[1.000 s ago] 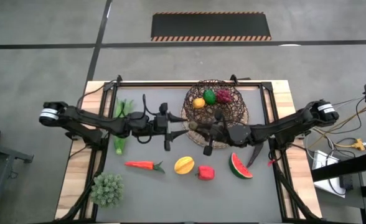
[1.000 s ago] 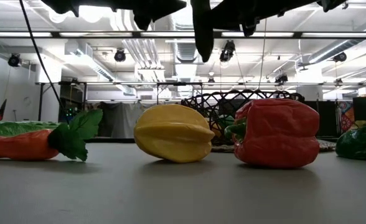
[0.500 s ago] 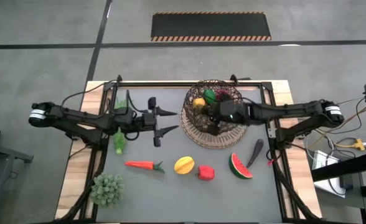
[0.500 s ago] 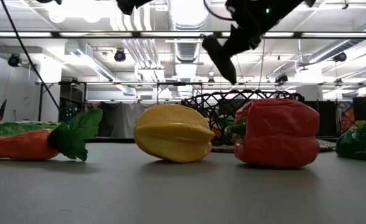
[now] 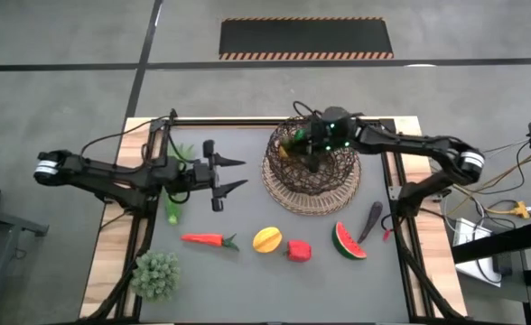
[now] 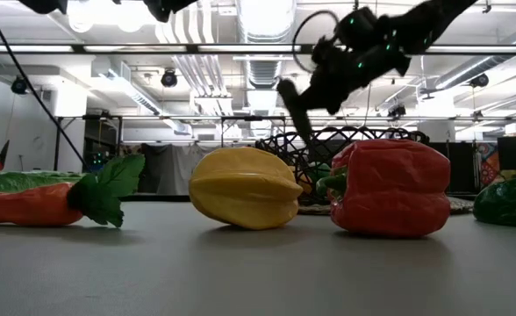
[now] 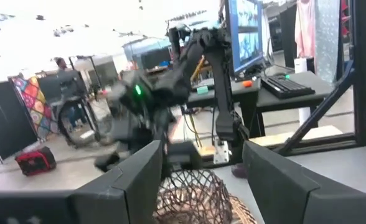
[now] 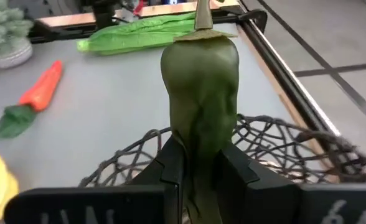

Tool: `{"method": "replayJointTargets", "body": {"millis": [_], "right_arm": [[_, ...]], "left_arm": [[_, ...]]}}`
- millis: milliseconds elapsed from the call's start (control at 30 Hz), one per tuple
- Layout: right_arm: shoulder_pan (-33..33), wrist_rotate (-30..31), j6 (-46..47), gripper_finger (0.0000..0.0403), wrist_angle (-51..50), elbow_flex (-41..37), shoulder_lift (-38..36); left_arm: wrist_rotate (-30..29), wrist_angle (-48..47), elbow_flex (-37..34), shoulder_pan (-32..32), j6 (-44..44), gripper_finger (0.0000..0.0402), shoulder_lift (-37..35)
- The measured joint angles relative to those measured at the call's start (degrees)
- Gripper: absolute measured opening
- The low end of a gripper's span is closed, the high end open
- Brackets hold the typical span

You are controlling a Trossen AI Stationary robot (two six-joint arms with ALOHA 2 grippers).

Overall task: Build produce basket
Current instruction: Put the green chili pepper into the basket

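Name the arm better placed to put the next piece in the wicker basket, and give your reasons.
The right. Its hand is over the dark brown open-weave wicker basket, shut on a long dark green chili pepper. The left hand is open and empty, beside the basket above the grey mat.

Non-task stuff: pale green leafy clump (image 5: pixel 155 273) on the near-left corner of the grey surface (image 5: pixel 247 271), in a pale pot per right wrist view. Striped-edge black floor mat (image 5: pixel 306 38) beyond the surface. Desk with monitor (image 7: pixel 245 31) and keyboard (image 7: pixel 287 86) in the room behind.
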Motion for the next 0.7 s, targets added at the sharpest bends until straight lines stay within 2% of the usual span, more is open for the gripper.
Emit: {"method": "replayJointTargets", "body": {"millis": [167, 333, 567, 700], "right_arm": [[0.8, 4.5, 6.1, 0.0043, 8.9, -2.7, 5.7], [1.3, 8.9, 11.3, 0.0043, 11.1, -2.8, 9.7], [1.7, 9.3, 15.5, 0.0045, 11.5, -2.8, 11.9], [1.6, 9.8, 17.3, 0.0066, 11.1, -2.8, 12.7]], "left_arm": [[-0.1, 1.6, -2.1, 0.0, 0.5, 0.0206, -1.8], [-0.1, 3.7, -3.8, 0.0, 0.7, 0.0206, -2.9], [-0.3, 5.1, -5.3, 0.0, 1.6, 0.0206, -4.3], [-0.3, 5.0, -5.3, 0.0, 1.6, 0.0206, -4.4]]}}
